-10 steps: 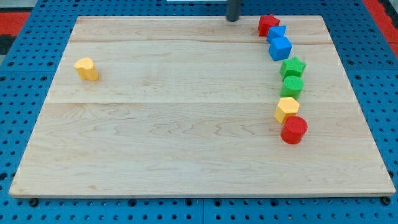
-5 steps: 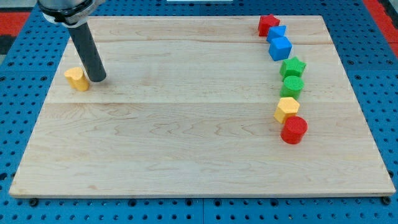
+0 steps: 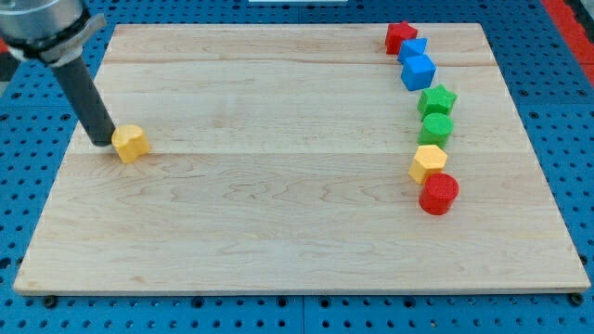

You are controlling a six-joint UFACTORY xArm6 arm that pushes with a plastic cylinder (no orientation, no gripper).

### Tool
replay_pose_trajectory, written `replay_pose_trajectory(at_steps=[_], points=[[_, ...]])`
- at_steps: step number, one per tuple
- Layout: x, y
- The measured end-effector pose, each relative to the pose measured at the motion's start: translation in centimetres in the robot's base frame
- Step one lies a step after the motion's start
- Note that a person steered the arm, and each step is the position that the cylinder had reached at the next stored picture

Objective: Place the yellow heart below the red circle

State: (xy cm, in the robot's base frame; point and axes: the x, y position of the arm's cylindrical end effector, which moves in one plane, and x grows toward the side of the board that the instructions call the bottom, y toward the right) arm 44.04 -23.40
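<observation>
The yellow heart [image 3: 131, 142] lies near the board's left edge, at mid height. My tip [image 3: 101, 141] rests on the board just left of the heart, touching or nearly touching it. The rod rises up and to the view's left. The red circle [image 3: 439, 193] sits far off at the view's right, at the lower end of a column of blocks.
Above the red circle, a column runs upward: a yellow hexagon [image 3: 428, 162], a green circle [image 3: 435, 129], a green star [image 3: 437, 99], a blue cube, a blue triangle and a red star [image 3: 400, 36]. The wooden board [image 3: 278, 232] lies on a blue pegboard.
My tip has moved from the heart's right side round to its left side. The heart has shifted down and to the right.
</observation>
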Motion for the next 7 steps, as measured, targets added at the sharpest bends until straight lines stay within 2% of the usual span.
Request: replay_pose_trajectory(at_steps=[1, 2, 3, 4, 5, 7], points=[[4.1, 5.0], [4.5, 7.2], [3.2, 2.3], [1.2, 7.1], [2.1, 12.3], [-2.1, 16.7]])
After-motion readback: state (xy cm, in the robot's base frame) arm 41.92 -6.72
